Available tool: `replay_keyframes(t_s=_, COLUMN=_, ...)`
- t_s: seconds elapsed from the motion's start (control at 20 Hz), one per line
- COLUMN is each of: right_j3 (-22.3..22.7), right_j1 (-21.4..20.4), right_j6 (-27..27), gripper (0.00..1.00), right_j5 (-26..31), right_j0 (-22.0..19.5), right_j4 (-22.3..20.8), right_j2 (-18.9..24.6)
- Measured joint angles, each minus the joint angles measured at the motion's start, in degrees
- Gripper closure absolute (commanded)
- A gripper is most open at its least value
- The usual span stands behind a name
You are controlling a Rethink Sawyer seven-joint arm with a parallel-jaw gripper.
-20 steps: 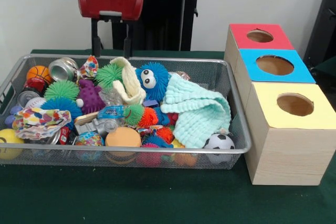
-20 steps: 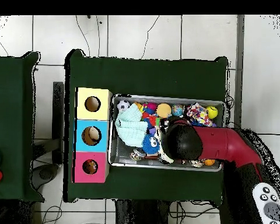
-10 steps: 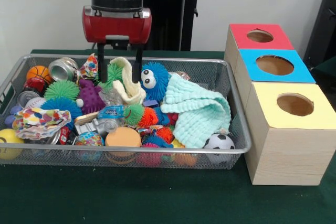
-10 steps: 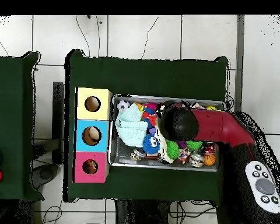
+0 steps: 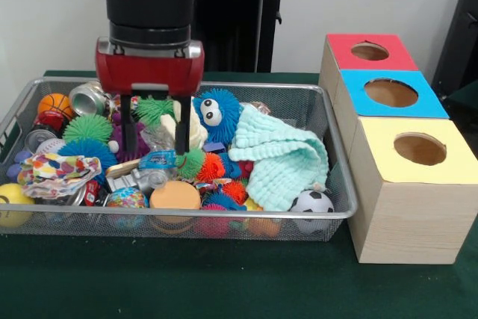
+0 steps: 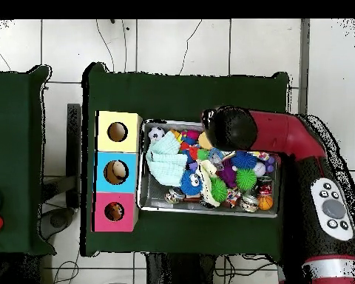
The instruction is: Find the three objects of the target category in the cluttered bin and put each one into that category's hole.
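Front view shows the gripper (image 5: pixel 155 137) hovering above the wire bin (image 5: pixel 340 184), its two dark fingers (image 5: pixel 181 131) spread apart and pinching nothing. Between the fingers shows crinkled clear plastic wrap (image 5: pixel 158 138); just below their tips sit a blue wrapper (image 5: pixel 158 159) and a grey metal piece (image 5: pixel 138 179). A purple knobbly toy (image 5: pixel 128 140) shows behind one finger, and a cream knitted cloth (image 5: pixel 193 126) behind the other. A green spiky ball (image 5: pixel 155 108) shows just behind the fingers, under the red gripper housing (image 5: pixel 149 66).

Beside the cream cloth stands a blue fuzzy toy with big eyes (image 5: pixel 216 113), and a mint green cloth (image 5: pixel 284 158) is draped toward the bin's right end. Smaller spiky balls, green (image 5: pixel 192 162) and orange (image 5: pixel 211 167), lie just right of the fingertips. An orange ball (image 5: pixel 175 196) and a soccer ball (image 5: pixel 311 202) rest by the bin's front wall. Toward the left end are a second green spiky ball (image 5: pixel 87 128), a blue spiky ball (image 5: pixel 87 149), a patterned cloth (image 5: pixel 56 172), a small basketball (image 5: pixel 55 104) and a tin can (image 5: pixel 90 98).

Three wooden boxes stand in a row beside the bin's right end on the green tabletop (image 5: pixel 224 282), topped red (image 5: pixel 370 51), blue (image 5: pixel 390 93) and yellow (image 5: pixel 418 149), each with a round hole.

Overhead view shows the arm (image 6: pixel 280 137) over the bin's edge farthest from the robot's base, hiding the fingers.
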Motion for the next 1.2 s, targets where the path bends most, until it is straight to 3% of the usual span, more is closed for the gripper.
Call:
replay_keyframes(t_s=0.15, right_j3=-7.8, right_j1=4.1, right_j6=0.0, gripper=0.00, right_j5=5.4, right_j0=2.8, right_j4=0.1, right_j2=-0.1)
replay_keyframes(t_s=0.3, right_j3=-11.6, right_j1=6.2, right_j6=0.0, gripper=0.00, right_j5=8.1, right_j0=4.1, right_j4=0.1, right_j2=-0.1)
replay_keyframes(t_s=0.7, right_j3=-30.1, right_j1=17.5, right_j6=0.0, gripper=0.00, right_j5=17.5, right_j0=9.2, right_j4=0.1, right_j2=0.0)
replay_keyframes(t_s=1.2, right_j3=-44.2, right_j1=26.5, right_j6=0.0, gripper=0.00, right_j5=21.1, right_j0=8.7, right_j4=0.1, right_j2=1.7)
